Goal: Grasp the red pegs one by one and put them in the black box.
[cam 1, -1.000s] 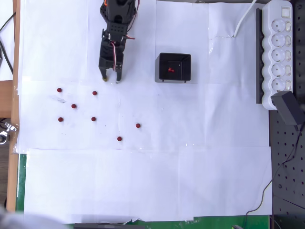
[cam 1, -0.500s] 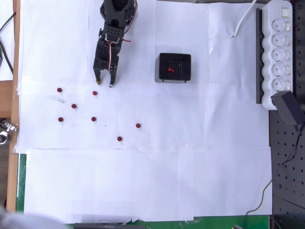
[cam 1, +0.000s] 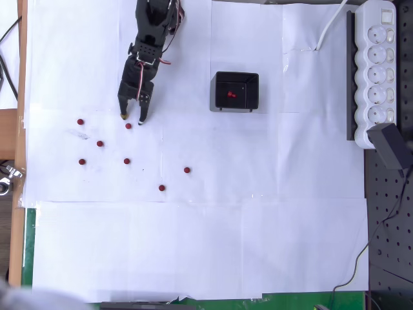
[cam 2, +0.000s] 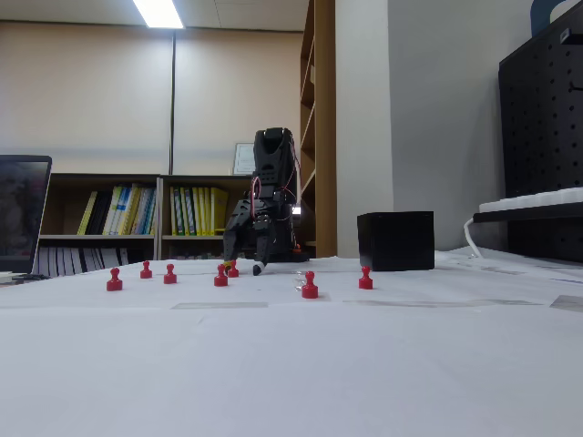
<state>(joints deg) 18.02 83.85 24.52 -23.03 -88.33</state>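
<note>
- Closing in on nearest red peg point(cam 1: 128, 126), end effector point(cam 1: 131, 119) spread and empty, tips just above it.
- Waiting well right: black box point(cam 1: 236, 91), one peg inside.
- Next, probably: drop, straddle, pinch.

Beige wall point(cam 2: 109, 100) behind a low bookshelf point(cam 2: 137, 223) of books; ceiling light point(cam 2: 159, 13) above; tall wooden shelf unit point(cam 2: 319, 127) beside a grey wall point(cam 2: 437, 109). White paper point(cam 1: 206, 245) covers the table; power strip point(cam 1: 377, 64) at right.

I'm looking into an office or lab room. Low wooden bookshelves of colourful books point(cam 2: 182, 214) line the beige wall, a black metal pegboard point(cam 2: 542, 137) stands right.
</note>
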